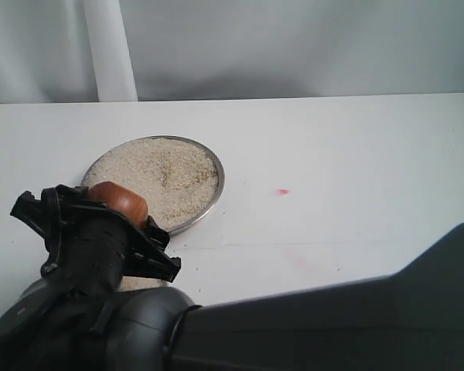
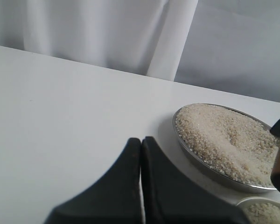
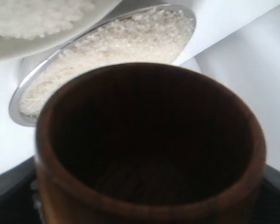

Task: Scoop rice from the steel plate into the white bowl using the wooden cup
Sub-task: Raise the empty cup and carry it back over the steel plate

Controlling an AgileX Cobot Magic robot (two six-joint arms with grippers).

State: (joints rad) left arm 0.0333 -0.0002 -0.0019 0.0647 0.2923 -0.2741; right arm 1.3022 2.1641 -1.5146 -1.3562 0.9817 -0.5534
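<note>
The steel plate point(image 1: 215, 182) lies left of centre, filled with rice point(image 1: 162, 174). My right gripper point(image 1: 114, 215) has reached across to the plate's near edge and is shut on the wooden cup point(image 1: 117, 199). In the right wrist view the wooden cup point(image 3: 149, 205) fills the picture; its dark inside shows no rice and it hides the fingers. Beyond it are the steel plate point(image 3: 16, 105) and the white bowl point(image 3: 51, 44), which holds rice. In the exterior view the gripper hides all but a sliver of the white bowl point(image 1: 143, 284). My left gripper point(image 2: 141, 140) is shut and empty, left of the steel plate point(image 2: 210, 170).
The white table point(image 1: 348, 154) stretches right of the plate, with a small red mark point(image 1: 281, 192) on it. A white curtain and post point(image 1: 108, 46) stand behind the far edge. My right arm's dark body point(image 1: 332, 325) covers the near right foreground.
</note>
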